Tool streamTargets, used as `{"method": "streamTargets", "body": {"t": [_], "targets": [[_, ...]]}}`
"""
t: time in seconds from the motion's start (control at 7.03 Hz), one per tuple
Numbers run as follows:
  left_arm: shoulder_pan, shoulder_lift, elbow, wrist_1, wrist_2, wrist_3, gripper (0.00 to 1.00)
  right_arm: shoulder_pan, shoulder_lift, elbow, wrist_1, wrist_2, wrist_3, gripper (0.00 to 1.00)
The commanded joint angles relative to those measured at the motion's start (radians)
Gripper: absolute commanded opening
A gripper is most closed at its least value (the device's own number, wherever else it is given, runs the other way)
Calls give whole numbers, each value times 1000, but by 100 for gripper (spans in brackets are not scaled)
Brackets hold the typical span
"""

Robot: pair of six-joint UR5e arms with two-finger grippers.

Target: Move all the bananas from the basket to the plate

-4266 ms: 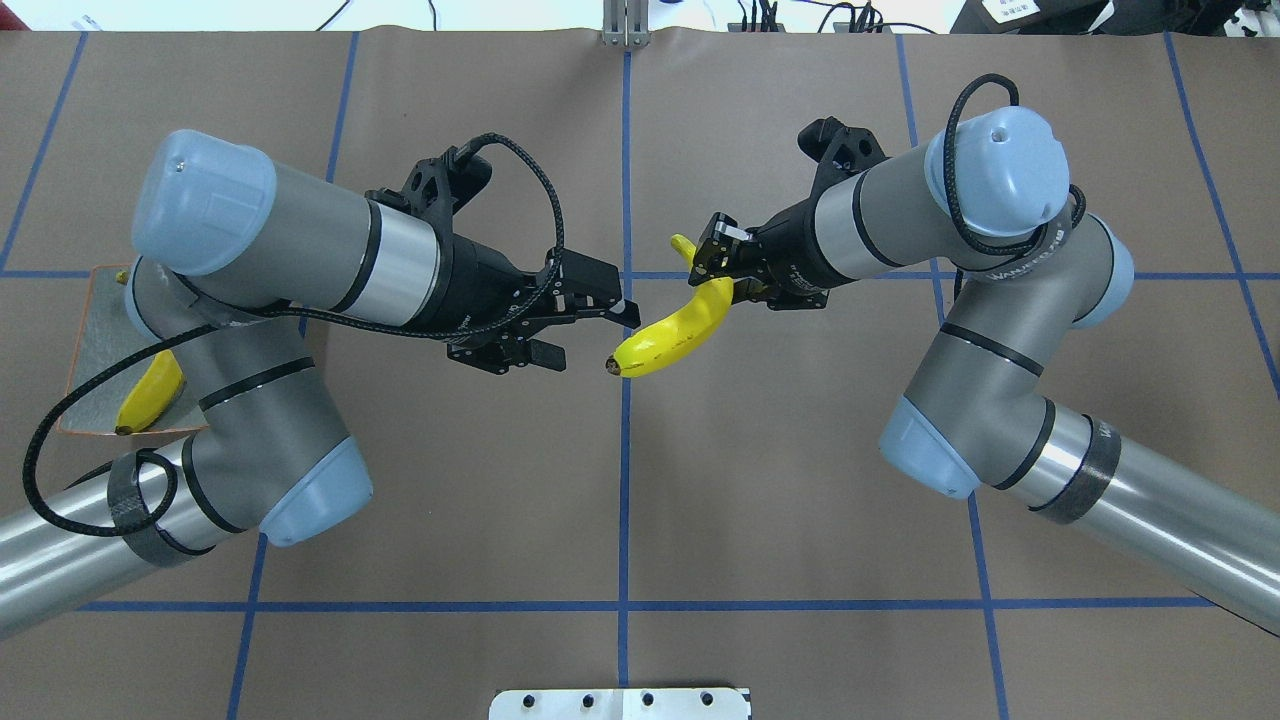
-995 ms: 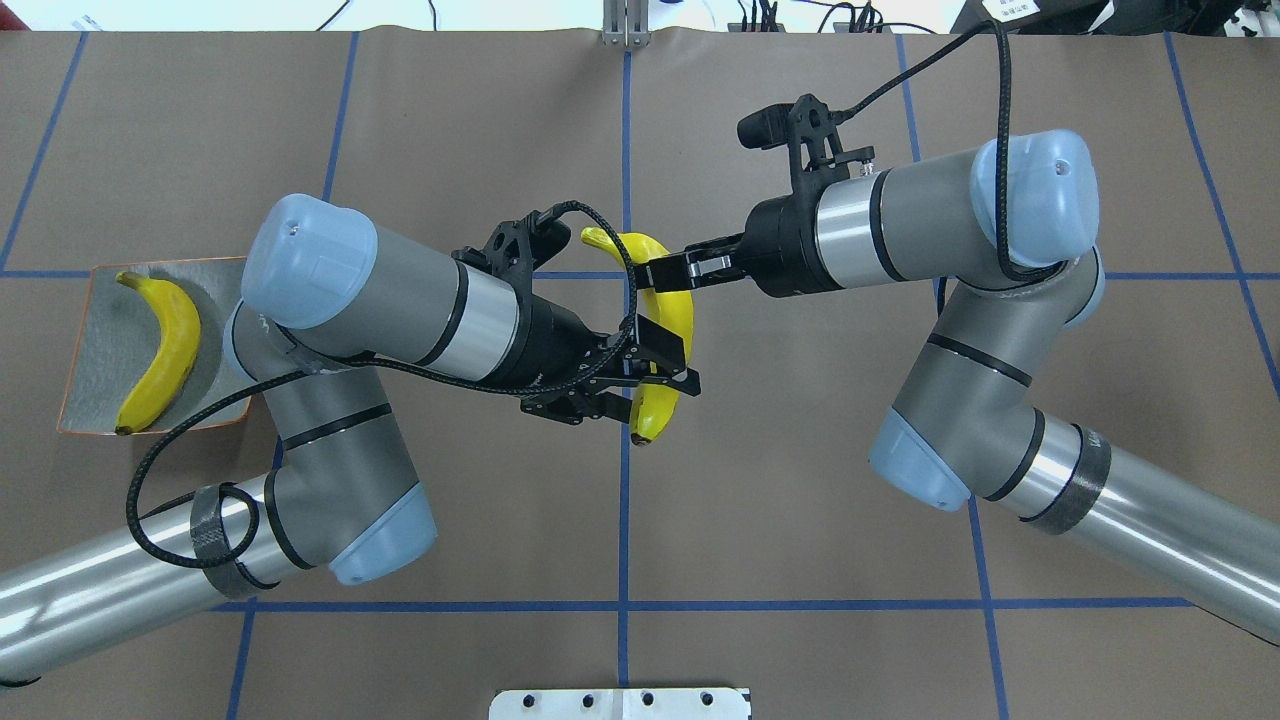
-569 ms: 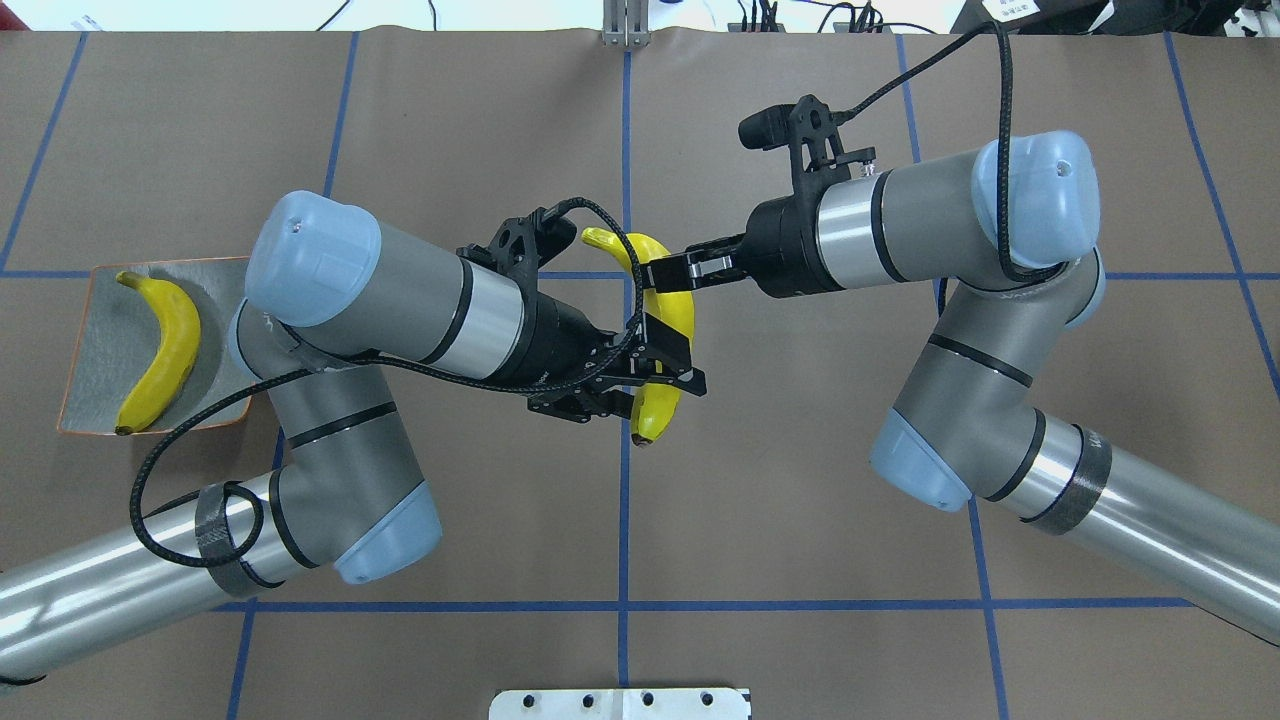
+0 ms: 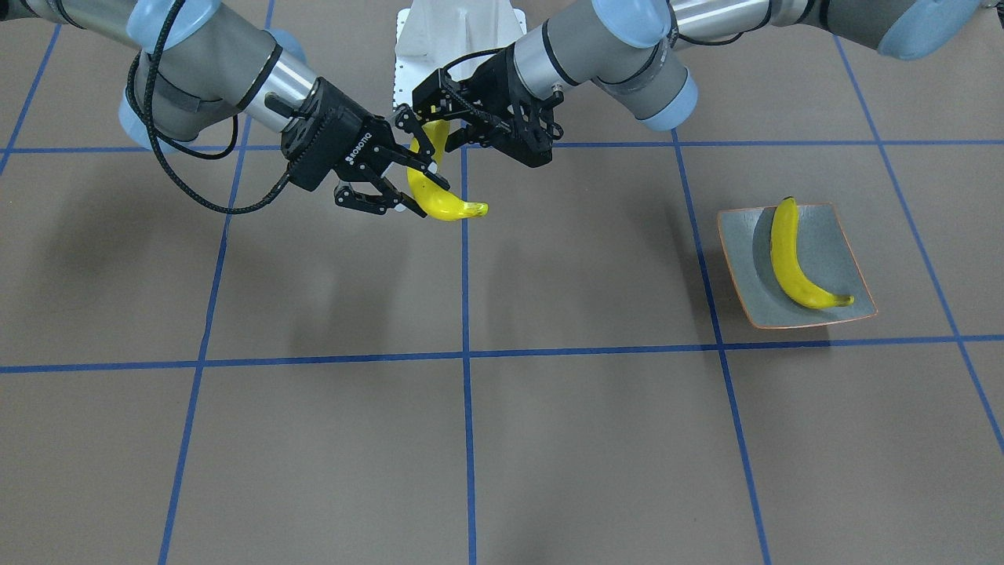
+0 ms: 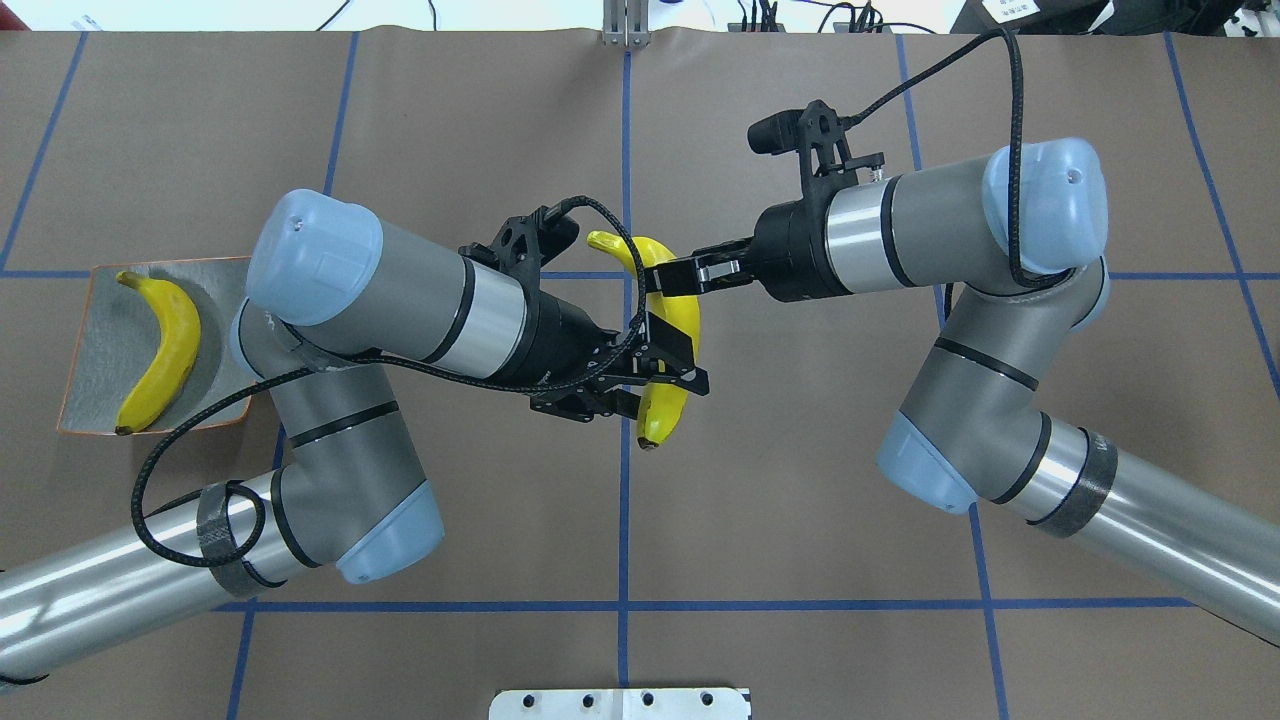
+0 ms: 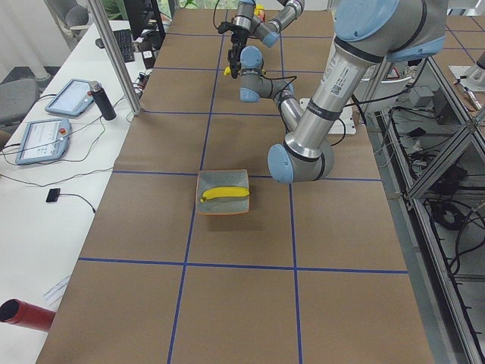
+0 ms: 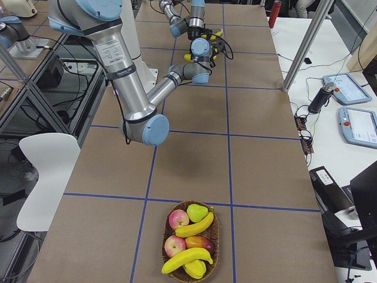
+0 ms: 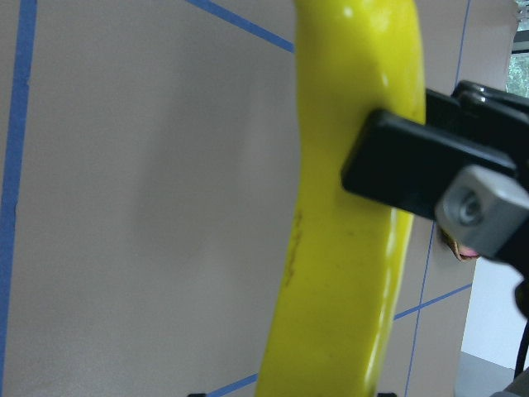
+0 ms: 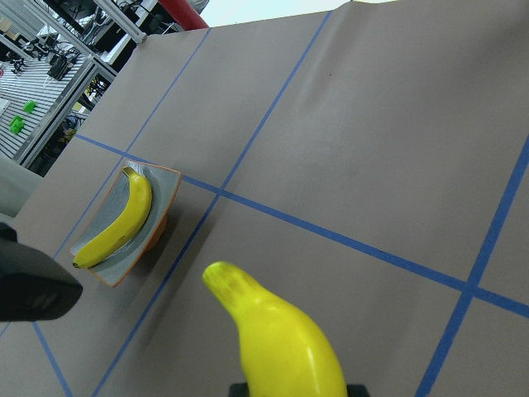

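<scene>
One banana [image 5: 676, 310] hangs in the air over the table's centre line, held by my right gripper. My right gripper [image 5: 668, 278] is shut on its far half; in the front view it [image 4: 420, 188] grips the middle. My left gripper [image 5: 672, 365] is open around its near half, also seen from the front [image 4: 439, 141]. The left wrist view shows the banana [image 8: 347, 207] close up. A second banana [image 5: 165, 350] lies on the grey-green plate [image 5: 100, 340] at the far left. Two more bananas [image 7: 197, 225] lie in the basket [image 7: 164, 247].
The basket also holds apples and a pear [image 7: 197, 210] and stands at the table's right end, out of the overhead view. A white mounting plate [image 5: 620, 703] sits at the near edge. Side benches with tablets [image 6: 64, 98] flank the far side.
Earlier the right gripper held the banana alone while the left gripper was open and apart. Now the left gripper is open around its near half. Both arms have drifted slightly right.
</scene>
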Motion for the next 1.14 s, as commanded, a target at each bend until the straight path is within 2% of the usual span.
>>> {"method": "streamTargets", "body": {"t": [0.0, 0.28, 0.43, 0.57, 0.71, 0.85, 1.0], "targets": [[0, -5, 6, 0, 0, 0, 75, 0, -1, -1, 12, 2, 1, 0], [1, -13, 7, 0, 0, 0, 75, 0, -2, 0, 15, 5, 1, 0], [1, -13, 9, 0, 0, 0, 66, 0, -2, 0, 15, 6, 1, 0], [1, -13, 15, 0, 0, 0, 46, 0, -2, 0, 15, 6, 1, 0], [1, -13, 18, 2, 0, -2, 16, 0, -2, 0, 15, 6, 1, 0], [4, -13, 16, 2, 0, -9, 0, -2, -2, 0, 15, 6, 1, 0], [4, -10, 16, 3, -1, -18, 0, -2, -2, 0, 15, 6, 8, 19]]}}
